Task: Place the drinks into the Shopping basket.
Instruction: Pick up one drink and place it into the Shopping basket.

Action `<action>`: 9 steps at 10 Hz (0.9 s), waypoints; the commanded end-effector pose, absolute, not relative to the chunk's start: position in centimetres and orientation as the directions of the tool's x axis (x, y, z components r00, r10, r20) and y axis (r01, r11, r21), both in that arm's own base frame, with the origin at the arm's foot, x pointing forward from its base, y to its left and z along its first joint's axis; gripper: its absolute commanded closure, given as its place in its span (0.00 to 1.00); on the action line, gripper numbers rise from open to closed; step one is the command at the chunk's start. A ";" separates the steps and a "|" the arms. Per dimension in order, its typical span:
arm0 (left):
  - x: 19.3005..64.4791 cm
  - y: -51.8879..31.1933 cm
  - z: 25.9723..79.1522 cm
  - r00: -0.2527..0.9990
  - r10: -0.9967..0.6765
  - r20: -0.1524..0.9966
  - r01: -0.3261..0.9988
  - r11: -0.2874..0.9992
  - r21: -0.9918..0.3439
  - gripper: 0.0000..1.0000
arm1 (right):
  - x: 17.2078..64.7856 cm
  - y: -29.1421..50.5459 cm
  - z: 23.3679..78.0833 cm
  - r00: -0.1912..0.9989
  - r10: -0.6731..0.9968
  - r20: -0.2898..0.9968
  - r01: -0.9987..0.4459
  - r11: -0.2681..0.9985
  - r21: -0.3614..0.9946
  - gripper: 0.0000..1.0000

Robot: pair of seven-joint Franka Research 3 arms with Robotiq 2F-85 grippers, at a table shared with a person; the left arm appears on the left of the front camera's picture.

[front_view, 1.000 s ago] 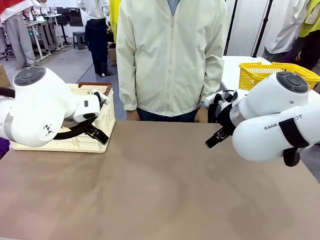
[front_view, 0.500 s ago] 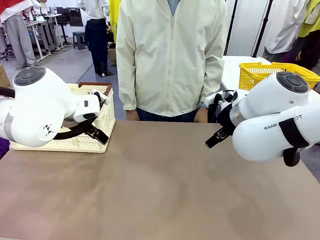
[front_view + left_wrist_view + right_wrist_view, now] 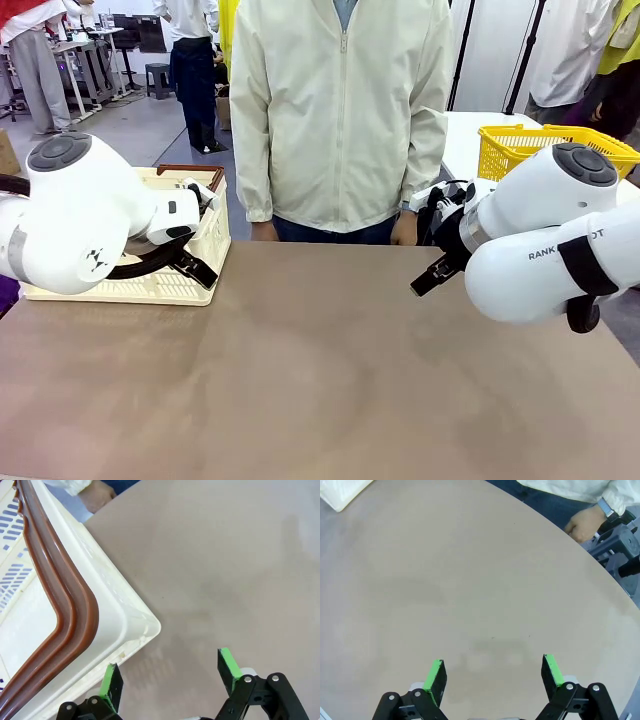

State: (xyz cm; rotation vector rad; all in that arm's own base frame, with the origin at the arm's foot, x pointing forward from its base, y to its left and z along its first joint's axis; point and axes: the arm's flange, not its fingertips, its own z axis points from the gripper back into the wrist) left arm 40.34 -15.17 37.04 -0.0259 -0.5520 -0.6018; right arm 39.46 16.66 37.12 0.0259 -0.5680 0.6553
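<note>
I'm watching the left gripper [image 3: 168, 666] hovering with its jaws spread wide and empty, one pad just beside a corner of the Shopping basket [image 3: 117, 617]. The right gripper [image 3: 493, 666], also gaping and empty, is hanging well apart from that basket.

Tabletop [image 3: 320, 380] middle lay bare, wide passage across it. Shopping basket [image 3: 218, 238] blocked far left side; its corner sat just beside left hand [image 3: 169, 672]. Person [image 3: 340, 110] stood close against far edge, middle.
</note>
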 end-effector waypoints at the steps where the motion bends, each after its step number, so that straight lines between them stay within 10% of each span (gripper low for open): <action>1: 38.9 -15.3 37.8 0.804 -0.507 0.310 0.565 0.815 -0.130 0.00 | 38.9 15.8 37.2 0.762 0.535 0.364 -0.597 0.799 0.077 0.00; 3: 36.3 -14.8 40.9 0.847 -0.494 0.196 0.516 0.673 -0.530 0.00 | 37.5 12.9 39.2 0.928 0.280 0.245 -0.368 0.787 0.495 0.00; 5: 35.3 -10.9 45.8 0.884 -0.378 0.275 0.417 0.370 -0.830 0.00 | 35.4 6.5 43.2 0.950 0.169 0.262 -0.311 0.476 0.823 0.00; 9: 30.3 12.8 51.1 0.812 0.396 0.427 0.352 0.250 -0.902 0.00 | 26.7 -10.9 44.2 0.842 -0.405 0.356 -0.284 0.228 0.931 0.00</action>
